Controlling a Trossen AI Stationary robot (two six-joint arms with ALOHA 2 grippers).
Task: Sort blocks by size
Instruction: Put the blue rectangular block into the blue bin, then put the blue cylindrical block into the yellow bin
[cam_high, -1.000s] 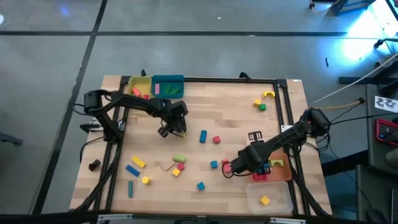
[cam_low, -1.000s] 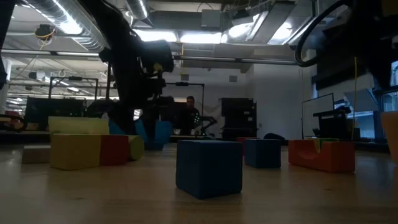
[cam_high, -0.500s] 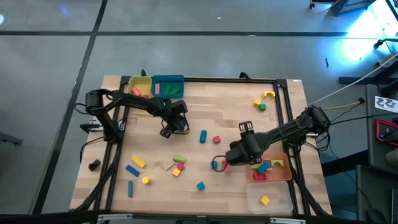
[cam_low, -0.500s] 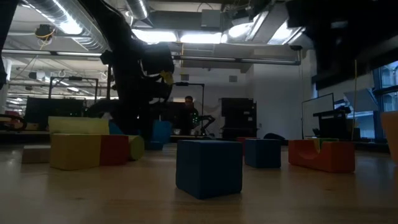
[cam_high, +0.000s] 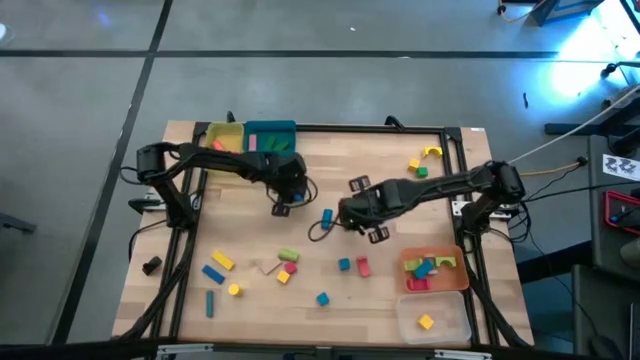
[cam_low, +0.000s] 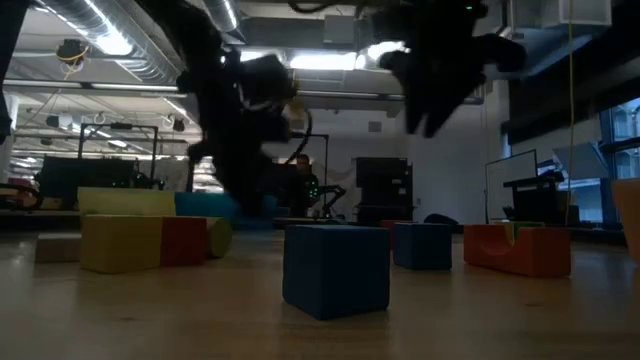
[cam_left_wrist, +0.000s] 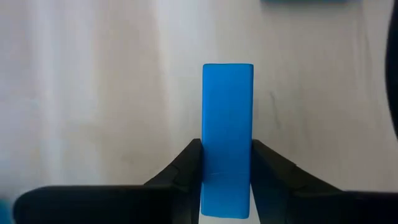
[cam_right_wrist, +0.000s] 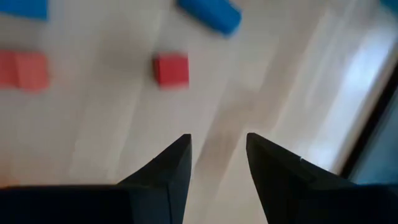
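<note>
Wooden table (cam_high: 380, 170) carries loose blocks (cam_high: 283, 267) across its middle and near side, with more in the orange tray (cam_high: 455, 281). Left gripper (cam_left_wrist: 227, 180) hangs near the teal tray (cam_high: 270, 130), pinching an upright blue bar (cam_left_wrist: 227, 134). Right gripper (cam_right_wrist: 217, 152) hovers mid-table, fingers parted around nothing, near a red cube (cam_right_wrist: 171, 70).
</note>
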